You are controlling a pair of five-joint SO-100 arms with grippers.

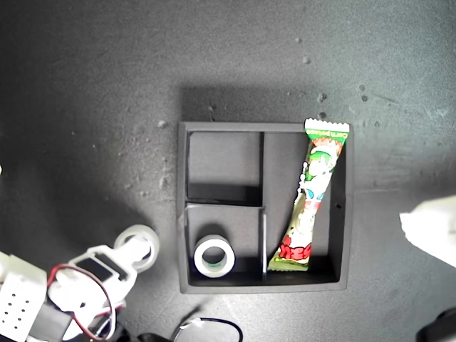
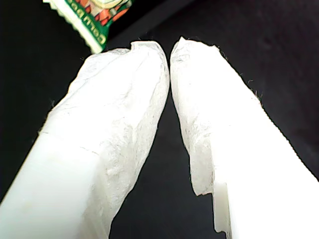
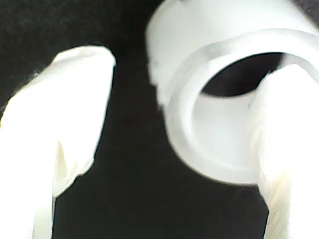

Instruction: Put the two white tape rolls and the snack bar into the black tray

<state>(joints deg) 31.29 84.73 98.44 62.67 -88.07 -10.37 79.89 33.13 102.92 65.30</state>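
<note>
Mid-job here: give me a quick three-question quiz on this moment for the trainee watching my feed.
1. True or false: the snack bar lies in the long compartment of the black tray.
2. How many white tape rolls are inside the tray?
A. none B. one C. two
3. What is nearest my second gripper?

Key:
1. True; its upper end rests over the tray's far wall in the exterior view.
2. B. One tape roll sits in a small compartment; the other small compartment holds nothing.
3. The second tape roll, raised off the mat outside the tray at the exterior view's left. One finger reaches through its hole, jaws open.
</note>
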